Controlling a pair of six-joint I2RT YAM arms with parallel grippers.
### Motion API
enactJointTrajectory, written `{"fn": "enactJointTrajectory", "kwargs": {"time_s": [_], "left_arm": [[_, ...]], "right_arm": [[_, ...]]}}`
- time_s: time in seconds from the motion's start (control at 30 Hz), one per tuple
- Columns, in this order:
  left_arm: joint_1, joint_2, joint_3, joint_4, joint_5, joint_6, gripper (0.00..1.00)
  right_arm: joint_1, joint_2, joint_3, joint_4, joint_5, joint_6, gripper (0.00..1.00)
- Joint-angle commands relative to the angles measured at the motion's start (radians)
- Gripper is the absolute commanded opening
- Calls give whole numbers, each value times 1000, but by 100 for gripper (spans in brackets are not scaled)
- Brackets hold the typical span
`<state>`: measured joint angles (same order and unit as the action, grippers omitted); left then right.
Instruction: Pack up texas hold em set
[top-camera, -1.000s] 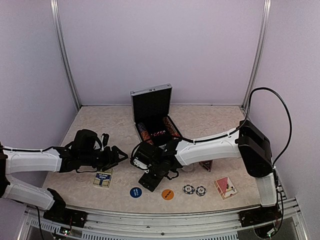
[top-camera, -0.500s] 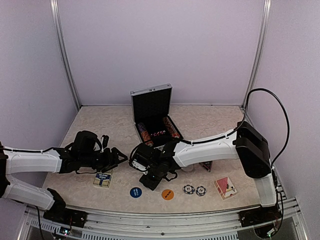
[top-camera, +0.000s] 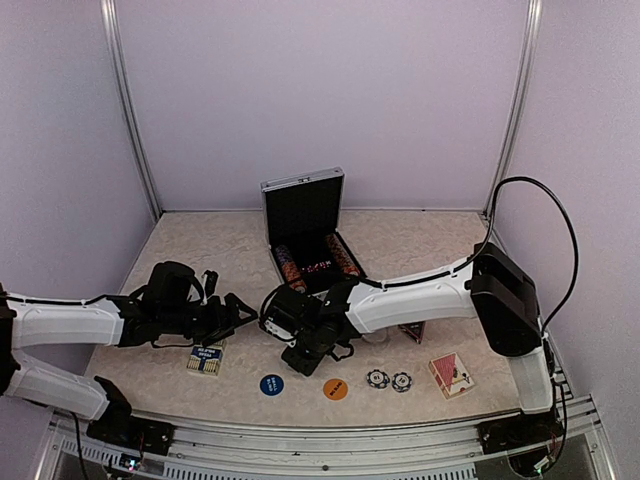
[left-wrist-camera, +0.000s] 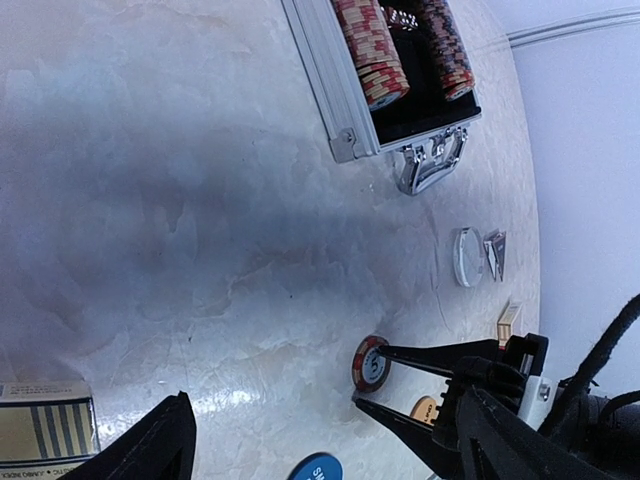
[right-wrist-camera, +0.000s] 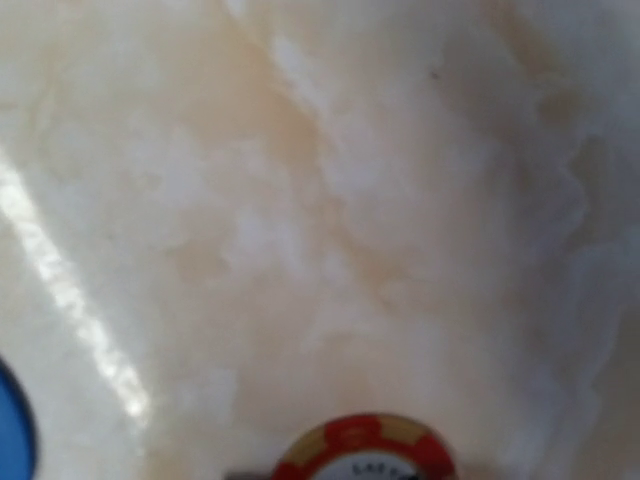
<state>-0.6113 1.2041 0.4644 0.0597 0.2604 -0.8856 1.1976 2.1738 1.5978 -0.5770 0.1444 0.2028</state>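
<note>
The silver briefcase (top-camera: 303, 182) stands open at the back centre, with rows of striped chips (left-wrist-camera: 370, 45) in its black lining. My right gripper (top-camera: 280, 322) is low over the table in front of it. In the left wrist view its thin black fingers (left-wrist-camera: 430, 358) pinch a red striped poker chip (left-wrist-camera: 368, 365), which lies flat on the table. That chip fills the bottom of the right wrist view (right-wrist-camera: 365, 450). My left gripper (top-camera: 240, 308) is open and empty, just left of the right gripper, beside a blue-and-gold card deck (top-camera: 205, 358).
A blue disc (top-camera: 271, 384), an orange disc (top-camera: 336, 388), two dark chips (top-camera: 388, 380) and a red-backed deck (top-camera: 452, 373) lie along the front. A clear disc (left-wrist-camera: 466, 257) and a dark triangle (left-wrist-camera: 493, 253) lie right of the case handle (left-wrist-camera: 428, 165).
My right gripper has stayed in about the same place. The left arm has barely moved.
</note>
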Motion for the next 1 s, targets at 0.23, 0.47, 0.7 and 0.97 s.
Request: {"fn": "enactJointTrajectory", "kwargs": {"time_s": [0.23,0.47,0.7,0.97], "left_arm": [[-54,58,-7,58,24,1,91],[-67,98,3,57,31,10,91],[-67,92,18,34,23,24,91],[-63,86,14,21,-2,22,91]], "right_arm": [[0,-28,74,-33,67,-43,43],[-42,14,152,-169,-55,-26,54],[-59,74,276,-288,-167,-85,62],[-62,201,395,-383,-195,-99,65]]}}
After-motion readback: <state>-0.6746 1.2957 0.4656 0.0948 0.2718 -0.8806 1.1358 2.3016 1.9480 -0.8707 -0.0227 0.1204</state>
